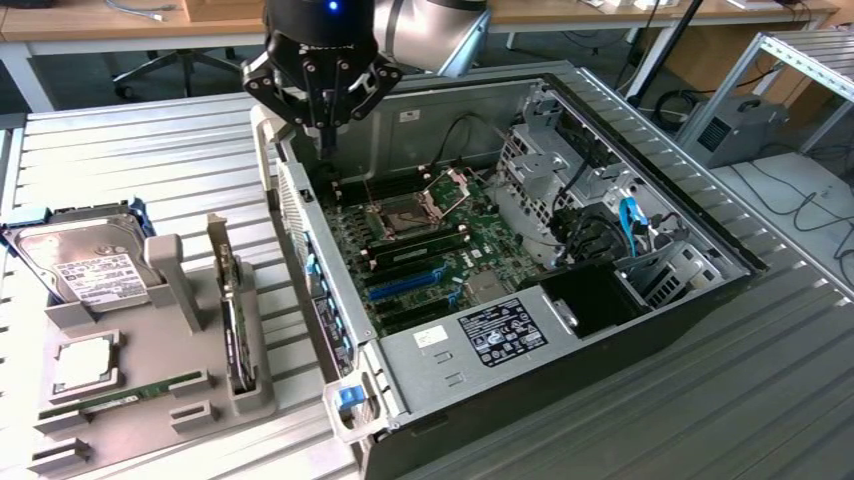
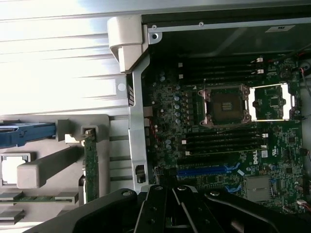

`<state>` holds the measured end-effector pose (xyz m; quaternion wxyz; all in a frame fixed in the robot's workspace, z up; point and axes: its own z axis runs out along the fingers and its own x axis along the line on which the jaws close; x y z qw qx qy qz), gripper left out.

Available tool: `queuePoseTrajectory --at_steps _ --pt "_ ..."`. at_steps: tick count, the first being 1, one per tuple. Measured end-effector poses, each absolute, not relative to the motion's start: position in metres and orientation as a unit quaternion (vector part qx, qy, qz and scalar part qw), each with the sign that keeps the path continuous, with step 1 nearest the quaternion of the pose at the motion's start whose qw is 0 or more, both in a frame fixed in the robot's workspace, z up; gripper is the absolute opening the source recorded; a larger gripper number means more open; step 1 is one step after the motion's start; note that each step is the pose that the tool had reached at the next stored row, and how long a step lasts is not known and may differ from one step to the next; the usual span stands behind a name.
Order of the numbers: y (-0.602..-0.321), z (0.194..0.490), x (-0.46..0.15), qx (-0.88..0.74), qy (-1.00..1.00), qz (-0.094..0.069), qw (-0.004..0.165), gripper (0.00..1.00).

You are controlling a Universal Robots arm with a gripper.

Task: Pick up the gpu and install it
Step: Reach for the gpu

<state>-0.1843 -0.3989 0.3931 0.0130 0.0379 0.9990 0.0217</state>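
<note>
1. Gripper: The gripper (image 1: 324, 128) hangs over the far rim of the open computer case (image 1: 694, 215), at the corner toward the exterior view's left. Its fingers are clenched together, tips pointing down, and they grasp nothing. It touches no part.

2. Task part: The gpu (image 1: 231, 315) stands on its long edge in a slot of the gray holder (image 1: 147, 420). The holder lies on the slatted metal table (image 1: 160, 160), just beside the case on the exterior view's left. The gpu is well apart from the gripper and is not yet installed. In the wrist view it appears edge-on as a narrow green strip (image 2: 90, 165) between 2 gray posts.

3. Holder contents: The same holder carries 1 hard drive (image 1: 87, 265) with a white label, 1 processor chip (image 1: 83, 362) and 1 green memory stick (image 1: 127, 392) standing on its long edge.

4. Case interior: The case lies on its side with the motherboard (image 1: 441, 250) facing up. The CPU socket (image 1: 400, 215) stands with its cover open. The blue expansion slots (image 1: 407, 285) lie on the near side of the socket.
</note>
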Motion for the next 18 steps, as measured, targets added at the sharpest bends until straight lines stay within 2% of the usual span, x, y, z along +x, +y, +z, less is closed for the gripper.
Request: queuePoseTrajectory --at_steps 18 --pt "-0.3989 0.3931 -0.1882 0.038 0.999 0.022 0.013 0.11"
